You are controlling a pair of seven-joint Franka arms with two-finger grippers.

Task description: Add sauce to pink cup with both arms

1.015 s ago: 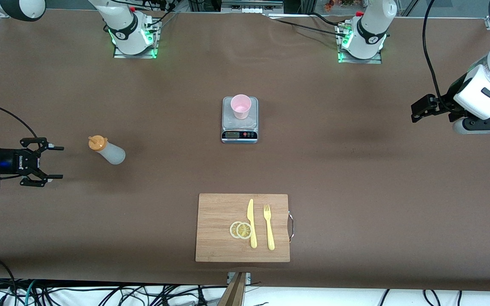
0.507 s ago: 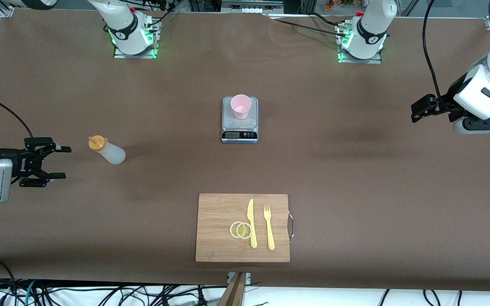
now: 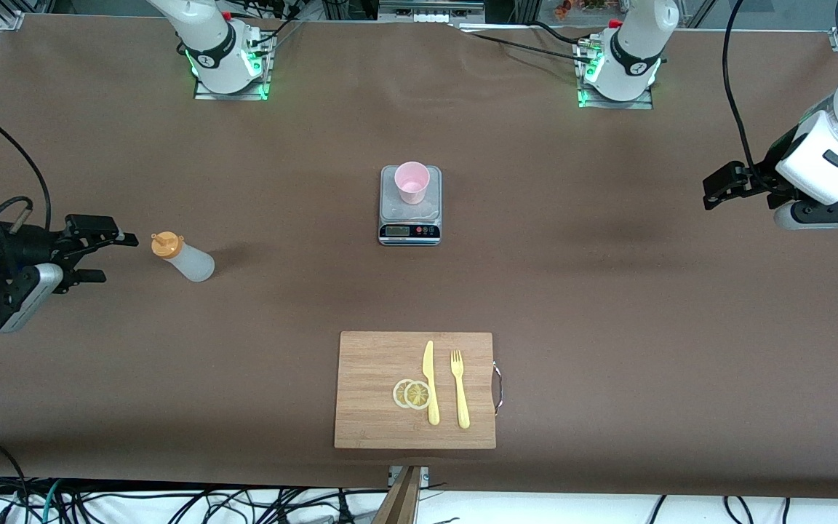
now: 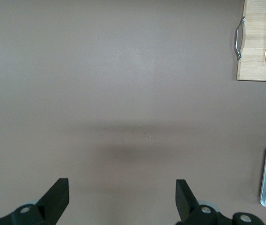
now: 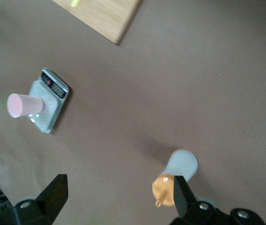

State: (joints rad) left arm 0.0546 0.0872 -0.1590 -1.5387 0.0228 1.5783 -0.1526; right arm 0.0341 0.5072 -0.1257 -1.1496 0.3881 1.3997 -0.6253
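The right tool, fingers spread wide, hovers just beside the upright sauce bottle. The pink cup stands on a scale mid-table. The left tool waits, released, over bare table.

white arms (black pincers, cables)

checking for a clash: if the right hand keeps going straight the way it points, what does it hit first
Probably the translucent whitish squeeze bottle with the orange nozzle cap: the open right hand points at it from the right arm's end of the table, though its height is unclear.
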